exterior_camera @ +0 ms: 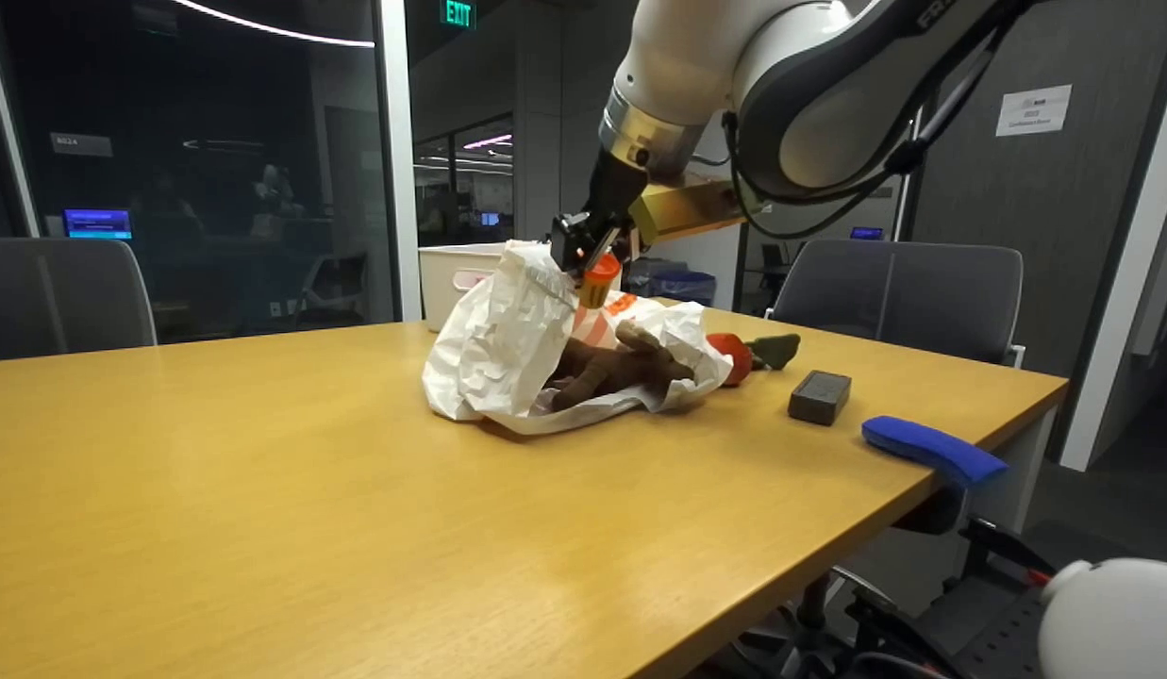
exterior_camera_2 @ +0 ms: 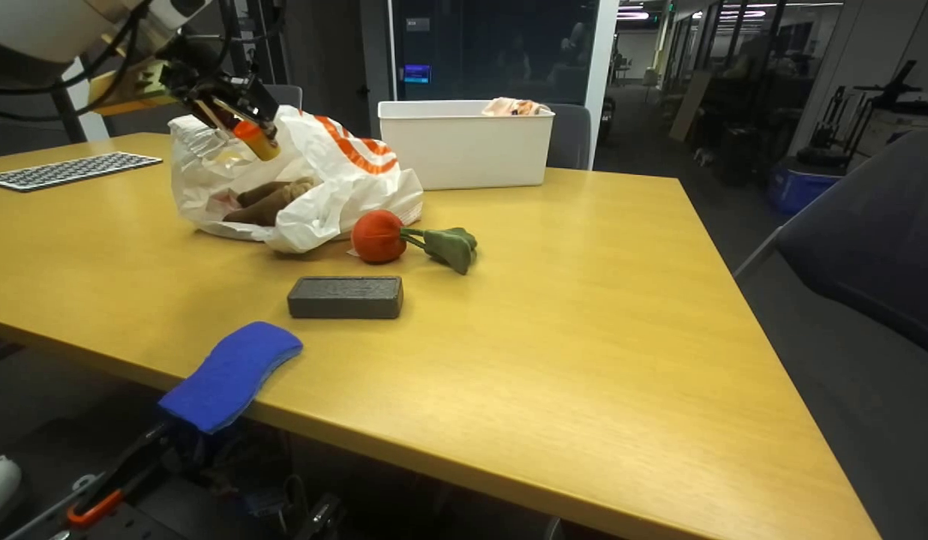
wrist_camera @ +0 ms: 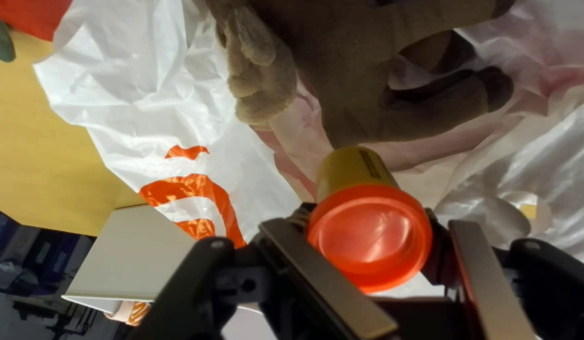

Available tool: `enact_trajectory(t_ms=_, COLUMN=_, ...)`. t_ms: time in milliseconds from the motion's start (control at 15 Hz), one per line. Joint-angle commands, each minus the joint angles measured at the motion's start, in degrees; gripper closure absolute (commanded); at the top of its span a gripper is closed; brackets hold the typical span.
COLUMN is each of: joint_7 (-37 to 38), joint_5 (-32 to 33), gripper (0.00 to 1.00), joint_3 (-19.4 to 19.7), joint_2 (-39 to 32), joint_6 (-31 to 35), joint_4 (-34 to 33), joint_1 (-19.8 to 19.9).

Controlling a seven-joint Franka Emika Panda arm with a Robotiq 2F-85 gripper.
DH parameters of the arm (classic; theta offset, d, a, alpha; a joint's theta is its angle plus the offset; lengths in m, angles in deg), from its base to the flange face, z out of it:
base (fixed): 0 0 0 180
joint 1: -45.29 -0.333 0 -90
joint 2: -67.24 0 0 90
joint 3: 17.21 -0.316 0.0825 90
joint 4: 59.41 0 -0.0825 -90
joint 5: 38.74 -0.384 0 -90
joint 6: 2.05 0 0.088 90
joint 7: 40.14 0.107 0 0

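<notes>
My gripper [wrist_camera: 369,226] is shut on a small tub [wrist_camera: 367,241] with an orange lid and a yellow body. The tub also shows in both exterior views [exterior_camera: 596,281] [exterior_camera_2: 256,141], held tilted above the open mouth of a crumpled white plastic bag [exterior_camera: 489,354] with orange print. The bag lies on its side on the table and spreads below the jaws in the wrist view [wrist_camera: 140,94]. A brown plush toy [exterior_camera: 621,368] lies partly inside the bag, under the tub; it fills the top of the wrist view [wrist_camera: 348,71]. Part of the toy is hidden by the bag.
A red plush vegetable [exterior_camera_2: 378,236] with green leaves touches or nearly touches the bag. A dark grey block [exterior_camera_2: 345,300] and a blue cloth [exterior_camera_2: 235,375] over the table edge lie nearer. A white bin [exterior_camera_2: 464,146] stands behind the bag. A keyboard [exterior_camera_2: 73,171] lies beyond the bag.
</notes>
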Motion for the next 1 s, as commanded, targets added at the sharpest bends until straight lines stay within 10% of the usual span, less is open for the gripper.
enact_trajectory(t_ms=0, joint_7=3.4, joint_5=5.9, gripper=0.77, joint_3=-9.0, joint_2=-6.5, joint_6=-4.3, joint_4=-5.9, joint_1=9.4)
enact_trajectory(t_ms=67, joint_7=4.2, joint_5=6.8, gripper=0.27, joint_3=-10.9, joint_2=-7.2, joint_6=-4.9, joint_4=-6.3, joint_1=11.2)
enact_trajectory(t_ms=333, joint_7=4.9, joint_5=6.9, gripper=0.05, joint_3=-14.5, joint_2=-9.1, joint_6=-5.4, joint_4=-7.2, joint_1=14.5)
enact_trajectory(t_ms=933, joint_7=2.9, joint_5=-7.4, gripper=0.0, joint_3=-5.9, joint_2=-3.0, joint_6=-9.0, joint_4=-2.4, joint_1=6.4)
